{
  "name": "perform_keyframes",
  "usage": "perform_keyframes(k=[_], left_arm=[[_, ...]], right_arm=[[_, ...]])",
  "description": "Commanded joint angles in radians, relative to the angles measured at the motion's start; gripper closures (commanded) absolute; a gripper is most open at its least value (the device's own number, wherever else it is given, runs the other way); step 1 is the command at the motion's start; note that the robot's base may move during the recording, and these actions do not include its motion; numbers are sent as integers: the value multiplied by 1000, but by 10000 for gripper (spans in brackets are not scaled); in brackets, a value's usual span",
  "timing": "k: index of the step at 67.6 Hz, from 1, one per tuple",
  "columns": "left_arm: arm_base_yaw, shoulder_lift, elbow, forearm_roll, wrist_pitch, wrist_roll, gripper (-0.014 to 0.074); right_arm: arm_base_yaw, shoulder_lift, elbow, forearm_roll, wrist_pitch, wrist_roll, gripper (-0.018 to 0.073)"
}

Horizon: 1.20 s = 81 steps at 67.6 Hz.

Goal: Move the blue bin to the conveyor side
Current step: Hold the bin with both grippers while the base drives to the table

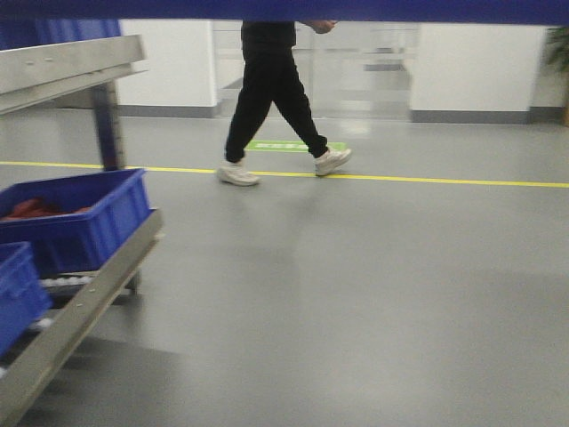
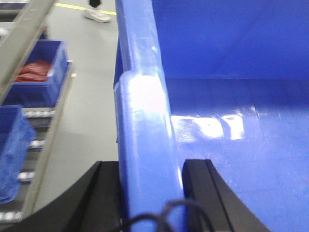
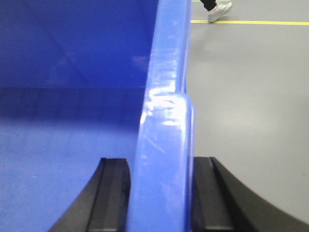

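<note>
The blue bin [image 2: 231, 121] fills both wrist views, glossy and empty inside. My left gripper [image 2: 152, 166] is shut on its thick left rim, one black finger [image 2: 108, 193] outside the wall and the other inside. My right gripper [image 3: 161, 164] is shut on the opposite rim of the blue bin [image 3: 72, 96], its fingers [image 3: 113, 193] pressed to either side of the wall. The bin hangs above the grey floor. In the front view only a blue band [image 1: 284, 9] along the top edge shows. The conveyor side is out of view.
A metal roller rack [image 1: 80, 302] stands at the left with smaller blue bins [image 1: 76, 218], one holding red items. A person in black [image 1: 267, 89] walks across the grey floor by a yellow line [image 1: 427, 180]. White walls and glass doors lie beyond.
</note>
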Motion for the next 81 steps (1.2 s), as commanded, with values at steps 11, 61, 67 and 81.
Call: perform_keyframes(k=[11,61,67,81], left_arm=[[5,-15,-15,66,-102,16,605],[5,-15,-15,66,-102,16,605],[5,-15,-15,66,-102,16,605],[5,-15,-15,75,-102,16,605]], right_arm=[[-4,-17,-15,-77,-115,-18,640],[-4,-17,-15,-77,-115,-18,640],[-4,-17,-15,-77,-115,-18,640],[-4,-17,-15,-77,-115,-18,640]])
